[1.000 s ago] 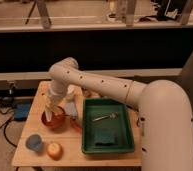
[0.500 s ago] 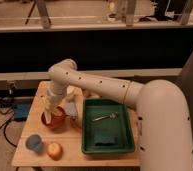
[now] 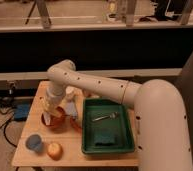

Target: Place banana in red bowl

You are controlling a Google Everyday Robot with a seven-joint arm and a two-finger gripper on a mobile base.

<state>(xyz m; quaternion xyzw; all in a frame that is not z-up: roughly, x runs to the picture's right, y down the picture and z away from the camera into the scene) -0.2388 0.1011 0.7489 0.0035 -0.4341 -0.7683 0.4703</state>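
The red bowl point(image 3: 58, 121) stands at the left of the wooden table, partly covered by my gripper. My gripper point(image 3: 52, 109) hangs at a slant from the white arm, right over the bowl, with its tip at or just inside the rim. A small pale-yellow shape, the banana point(image 3: 45, 103), shows at the gripper's left side just above the bowl. I cannot tell whether it is held or resting in the bowl.
A green rectangular tray point(image 3: 121, 142) with a fork point(image 3: 104, 118) lies just right of the bowl. A blue cup point(image 3: 34, 143) and a round yellow-orange fruit point(image 3: 54, 150) sit near the front left edge. A white cup point(image 3: 70, 92) stands behind the gripper. The table point(image 3: 32, 107) ends close on the left.
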